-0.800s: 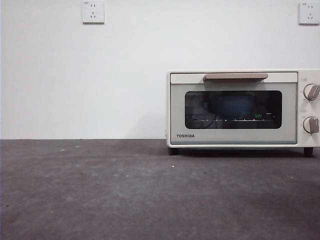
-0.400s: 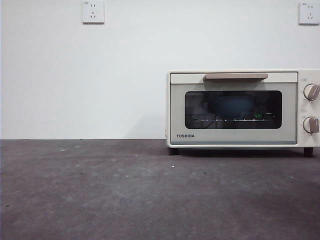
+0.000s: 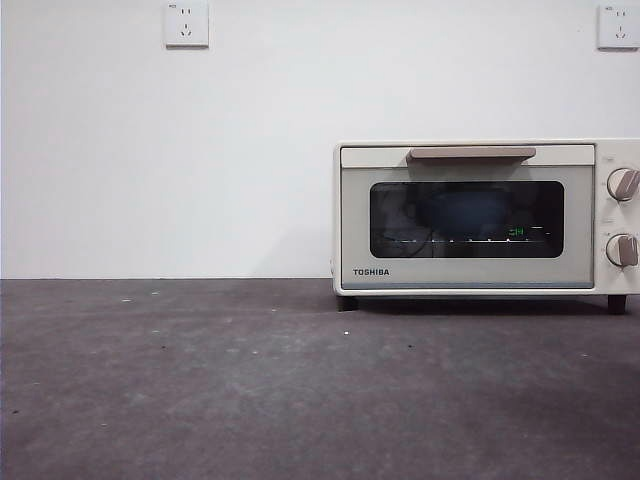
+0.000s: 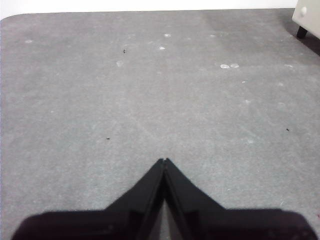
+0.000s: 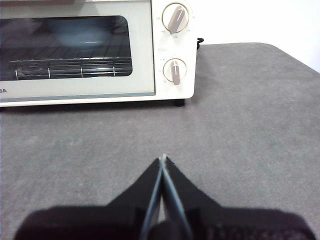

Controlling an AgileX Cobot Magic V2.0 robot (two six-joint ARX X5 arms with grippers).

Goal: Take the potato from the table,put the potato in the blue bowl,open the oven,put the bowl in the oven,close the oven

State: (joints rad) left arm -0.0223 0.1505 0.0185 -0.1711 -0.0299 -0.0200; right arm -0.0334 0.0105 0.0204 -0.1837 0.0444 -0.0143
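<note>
Our right gripper (image 5: 163,161) has its jaws pinched together on nothing, hanging over the table (image 5: 250,125) just in front of the oven (image 5: 145,55). Our left gripper (image 4: 164,162) is closed and empty too, well off to the side of the oven. The oven door's closed, and we can make out the blue bowl (image 3: 468,212) behind the glass, on the rack. Can't see the potato.
</note>
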